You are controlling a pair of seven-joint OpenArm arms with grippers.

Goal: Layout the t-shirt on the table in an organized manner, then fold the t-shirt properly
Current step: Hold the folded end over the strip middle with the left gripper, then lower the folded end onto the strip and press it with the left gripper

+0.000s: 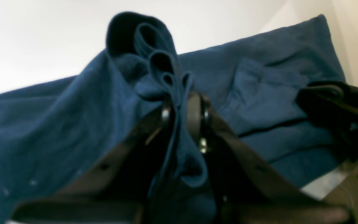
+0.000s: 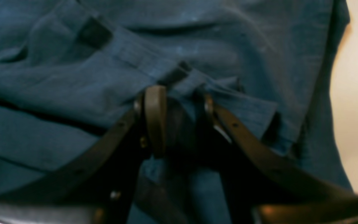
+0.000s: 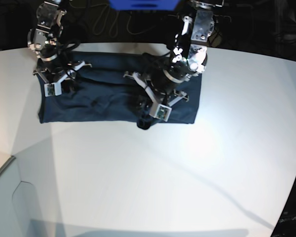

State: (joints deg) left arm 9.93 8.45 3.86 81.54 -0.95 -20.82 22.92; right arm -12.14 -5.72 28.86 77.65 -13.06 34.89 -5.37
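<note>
The table point(image 3: 187, 173) fills most of the base view, a glossy white top with a curved far edge, and the t-shirt point(image 3: 103, 98) lies on its far part as a wide dark navy band, roughly rectangular, with its near edge fairly straight and a small bunch of cloth hanging past that edge near the middle. In the base view the left arm reaches down onto the right half of the shirt and the right arm onto its far left end, the two well apart. The left gripper point(image 1: 183, 109) is closed tight on a gathered ridge of the navy cloth, which rises above the fingertips in several rolled loops and also hangs down between the fingers point(image 1: 194, 115). The right gripper point(image 2: 179, 102) sits over a folded, hemmed layer of the shirt; its fingers point(image 2: 154, 118) stand a little apart with dark cloth between them, and it seems to be pinching that fold, though the wrist view is too blurred to be sure. Bare white table shows along the right side of that view.
</note>
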